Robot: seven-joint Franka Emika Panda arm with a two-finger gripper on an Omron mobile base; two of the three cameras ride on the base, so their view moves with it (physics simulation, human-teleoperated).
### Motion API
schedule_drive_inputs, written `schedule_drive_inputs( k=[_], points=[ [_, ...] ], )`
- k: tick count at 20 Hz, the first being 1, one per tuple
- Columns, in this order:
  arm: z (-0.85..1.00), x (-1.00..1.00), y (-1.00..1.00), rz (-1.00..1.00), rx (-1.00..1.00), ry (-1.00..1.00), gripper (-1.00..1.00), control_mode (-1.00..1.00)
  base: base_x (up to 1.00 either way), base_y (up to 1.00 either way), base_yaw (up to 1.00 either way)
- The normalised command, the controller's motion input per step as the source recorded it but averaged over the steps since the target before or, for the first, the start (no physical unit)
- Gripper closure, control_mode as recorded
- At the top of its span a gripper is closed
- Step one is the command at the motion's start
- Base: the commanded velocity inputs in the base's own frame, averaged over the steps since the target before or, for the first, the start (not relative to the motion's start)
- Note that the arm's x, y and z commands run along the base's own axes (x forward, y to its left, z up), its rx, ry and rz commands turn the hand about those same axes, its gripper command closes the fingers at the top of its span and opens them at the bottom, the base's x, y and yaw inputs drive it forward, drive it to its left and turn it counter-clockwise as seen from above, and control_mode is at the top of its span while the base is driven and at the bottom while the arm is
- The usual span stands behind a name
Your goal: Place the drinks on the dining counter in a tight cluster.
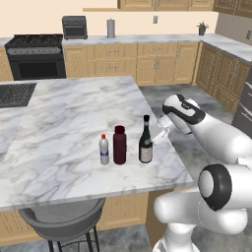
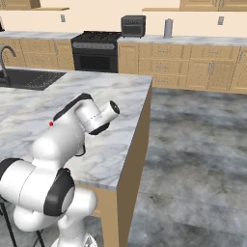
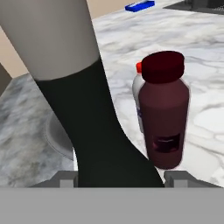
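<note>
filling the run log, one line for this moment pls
claw: around wine bottle | maroon bottle, clear bottle: upright beside it | surface: dining counter

Three bottles stand on the marble tabletop (image 1: 74,123): one small clear bottle (image 1: 104,149) with a red cap, one stout maroon bottle (image 1: 119,144), and one tall dark wine bottle (image 1: 145,140) with a pale label. One black sink (image 1: 15,94) is set into that tabletop, with one curved faucet (image 2: 5,58) over it. One round grey stool (image 1: 61,219) sits under the near edge. Along the far wall I count one black stove (image 1: 35,56), one dark toaster oven (image 1: 74,27), one grey canister (image 1: 110,28) and one small potted plant (image 1: 202,28). One blue item (image 3: 139,6) lies far off on the marble in the hand view. One white robot arm (image 1: 216,142) reaches in.
</note>
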Motion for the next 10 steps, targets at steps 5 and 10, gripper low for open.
schedule_drive_inputs(
  k=[5,10],
  points=[
    [-0.25,0.11,0.00,0.00,0.00,0.00,1.00,-1.00,0.00,0.00,0.00],
    [-0.07,0.05,0.00,0.00,0.00,-0.01,1.00,-1.00,0.00,0.00,0.00]
  ],
)
